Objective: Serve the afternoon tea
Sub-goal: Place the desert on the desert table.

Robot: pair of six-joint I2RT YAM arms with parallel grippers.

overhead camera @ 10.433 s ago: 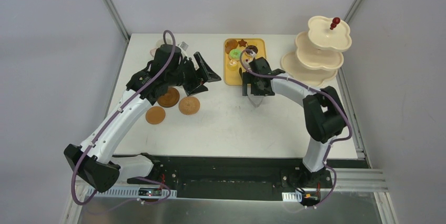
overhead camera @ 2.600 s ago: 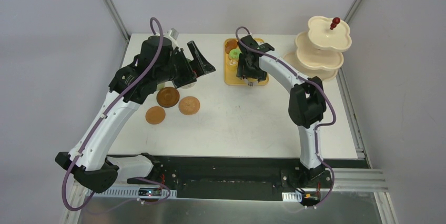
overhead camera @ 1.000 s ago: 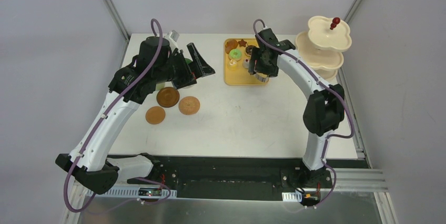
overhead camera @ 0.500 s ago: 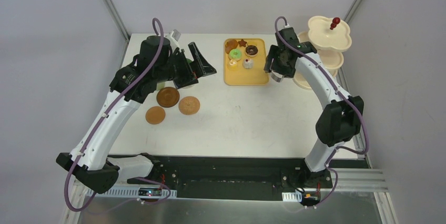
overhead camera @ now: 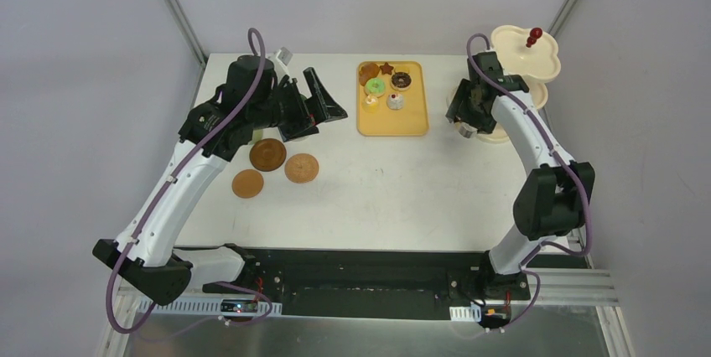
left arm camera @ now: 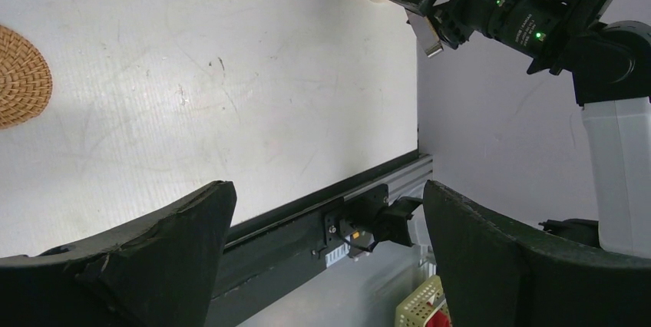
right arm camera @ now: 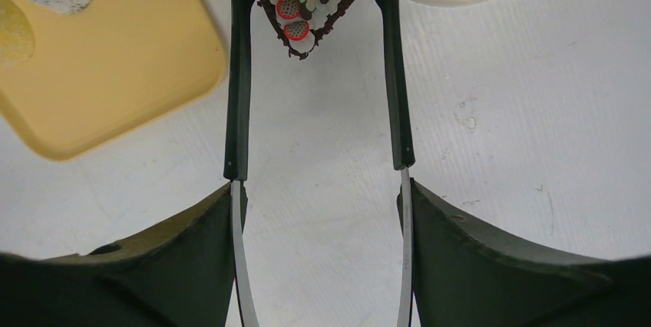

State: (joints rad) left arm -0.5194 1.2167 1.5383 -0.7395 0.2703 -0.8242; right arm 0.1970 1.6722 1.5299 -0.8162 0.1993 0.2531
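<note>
right claw [right arm camera: 316, 212], clamped on tongs [right arm camera: 236, 112] pinching a chocolate pastry [right arm camera: 307, 4], has just swung beside the stand [overhead camera: 518, 54]; plating looks next. left claw [left arm camera: 326, 212] stands apart.

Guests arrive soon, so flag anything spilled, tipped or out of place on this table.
Nothing stands out. The pastries sit tidily on the tray, the three coasters lie flat, and the stand is upright. The right end effector squeezes the tongs, which pinch a cake slice near the stand's lowest tier.
</note>
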